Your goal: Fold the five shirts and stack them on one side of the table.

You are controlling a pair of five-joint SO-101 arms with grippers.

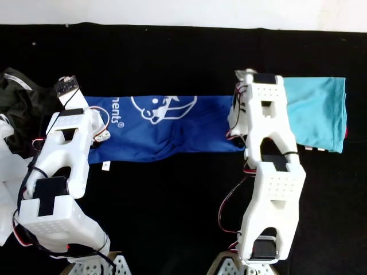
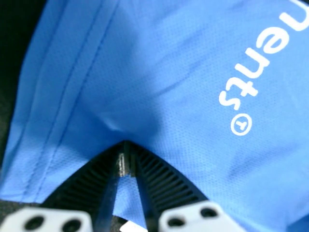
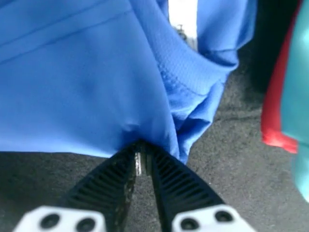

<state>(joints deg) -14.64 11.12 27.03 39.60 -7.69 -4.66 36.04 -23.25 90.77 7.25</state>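
Observation:
A blue shirt [image 1: 166, 129] with white print lies folded into a long band across the middle of the black table [image 1: 172, 206]. My left gripper [image 2: 126, 162] is shut on the blue shirt [image 2: 159, 82] at its left end, pinching the cloth near the hem. At the other end my right gripper [image 3: 141, 157] is shut on the blue shirt [image 3: 87, 87] beside its collar. In the high view the left arm [image 1: 66, 154] covers the band's left end and the right arm [image 1: 266, 143] its right end.
A folded teal shirt [image 1: 315, 112] lies at the right, with a red one [image 3: 273, 111] showing under it. A dark shirt [image 1: 20, 109] and white cloth [image 1: 7, 172] are heaped at the left edge.

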